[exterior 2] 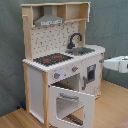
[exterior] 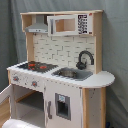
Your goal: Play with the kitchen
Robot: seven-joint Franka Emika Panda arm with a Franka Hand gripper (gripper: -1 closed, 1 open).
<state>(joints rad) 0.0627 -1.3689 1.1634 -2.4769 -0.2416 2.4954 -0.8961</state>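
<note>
One kitchen stands upright, long axis vertical, on a wooden floor in both exterior views. No writing is readable. The gripper is beside the sink end; whether it is open, I cannot tell.

The oven door hangs open off the kitchen, blocking the floor before it (cavity behind it open). Above the hob, room runs up to the hood; the faucet stands beside it.
</note>
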